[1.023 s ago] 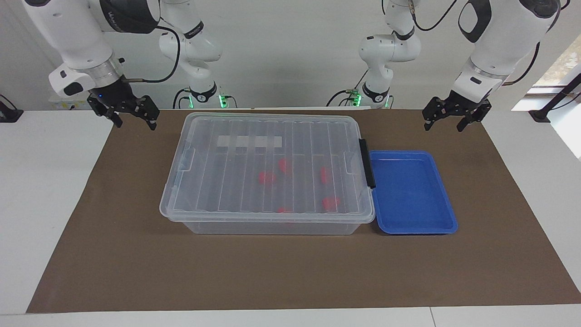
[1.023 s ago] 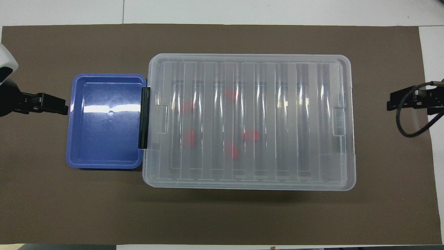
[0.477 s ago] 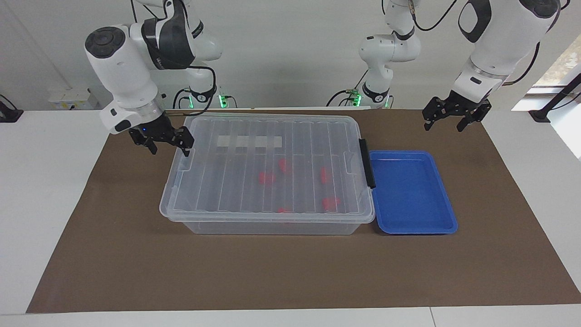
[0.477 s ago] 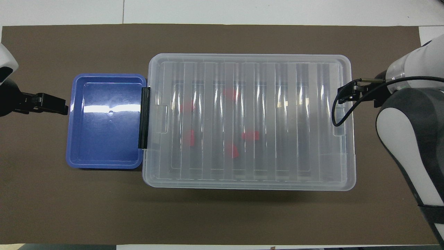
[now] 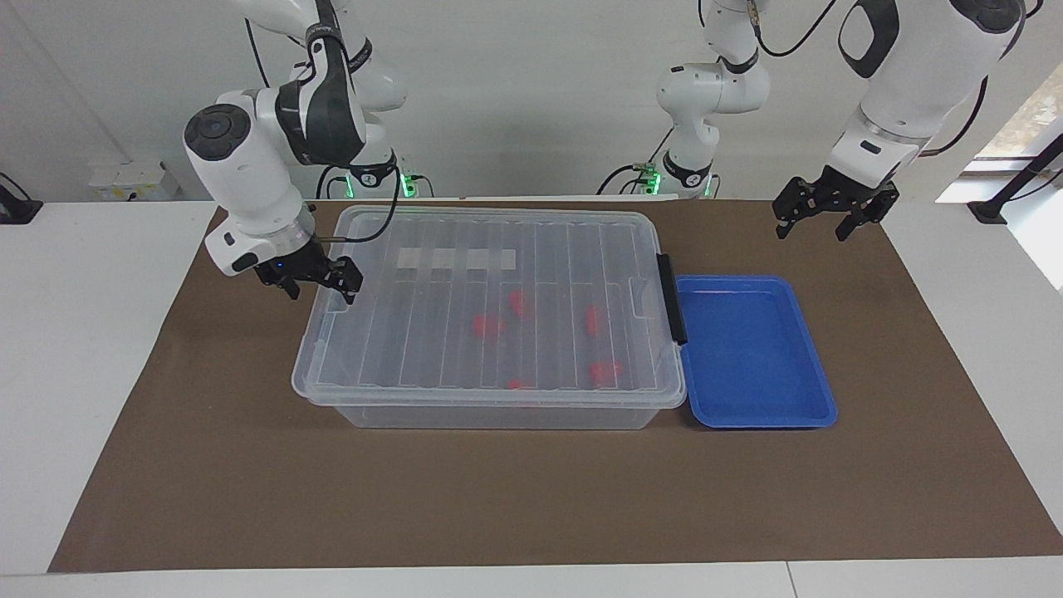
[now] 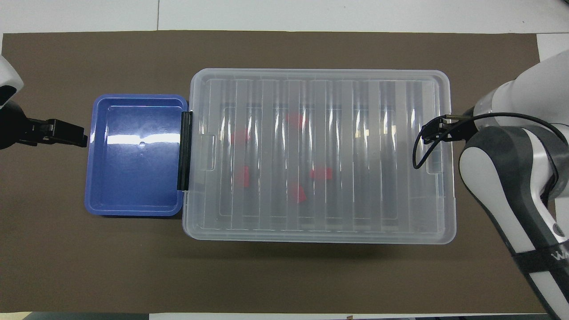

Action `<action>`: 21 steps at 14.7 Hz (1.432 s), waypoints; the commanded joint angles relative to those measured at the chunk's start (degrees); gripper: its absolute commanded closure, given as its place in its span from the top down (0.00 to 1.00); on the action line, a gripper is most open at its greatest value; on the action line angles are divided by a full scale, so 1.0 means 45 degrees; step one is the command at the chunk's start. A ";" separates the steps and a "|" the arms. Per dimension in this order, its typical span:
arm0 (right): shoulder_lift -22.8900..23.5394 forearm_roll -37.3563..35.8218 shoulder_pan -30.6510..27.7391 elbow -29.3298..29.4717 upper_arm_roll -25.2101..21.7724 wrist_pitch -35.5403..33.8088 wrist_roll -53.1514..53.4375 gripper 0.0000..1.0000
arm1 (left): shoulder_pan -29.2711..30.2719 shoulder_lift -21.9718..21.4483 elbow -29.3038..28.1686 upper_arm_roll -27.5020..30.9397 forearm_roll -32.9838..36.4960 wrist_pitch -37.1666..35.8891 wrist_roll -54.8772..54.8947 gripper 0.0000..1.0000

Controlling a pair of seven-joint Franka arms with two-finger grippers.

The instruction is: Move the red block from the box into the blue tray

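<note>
The box (image 5: 490,332) (image 6: 320,155) lies across the middle of the mat with its ribbed clear lid on. Several red blocks show through the lid, among them a red block (image 5: 488,325) (image 6: 321,173) near the middle. The blue tray (image 5: 751,353) (image 6: 135,155) is empty and butts against the box's end toward the left arm. My right gripper (image 5: 322,292) is open, over the lid's edge at the right arm's end of the box, with nothing between its fingers. My left gripper (image 5: 812,232) waits open in the air over the mat's edge beside the tray.
A black latch (image 5: 671,299) (image 6: 183,151) sits at the box's end beside the tray. A pale label strip (image 5: 455,259) runs along the lid's side nearer the robots. The brown mat (image 5: 531,498) covers the white table.
My right arm has swung in from the mat's edge and come down to the box's end. The left arm, box, tray and blocks have not moved.
</note>
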 commanded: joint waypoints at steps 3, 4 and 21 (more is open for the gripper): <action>-0.0602 0.0070 -0.0679 -0.1229 0.0039 0.0586 -0.1050 1.00 | -0.0044 -0.0167 -0.0081 0.0078 0.0120 0.0014 0.0008 1.00; -0.0718 0.0031 -0.0700 -0.1443 0.0039 0.0724 -0.1129 1.00 | -0.0044 -0.0167 -0.0081 0.0078 0.0120 0.0014 0.0008 1.00; -0.0641 -0.0789 -0.4019 -0.1563 0.0019 0.1643 -0.6304 1.00 | -0.0784 -0.0731 -0.1249 -0.0039 0.0100 0.0695 -0.0168 1.00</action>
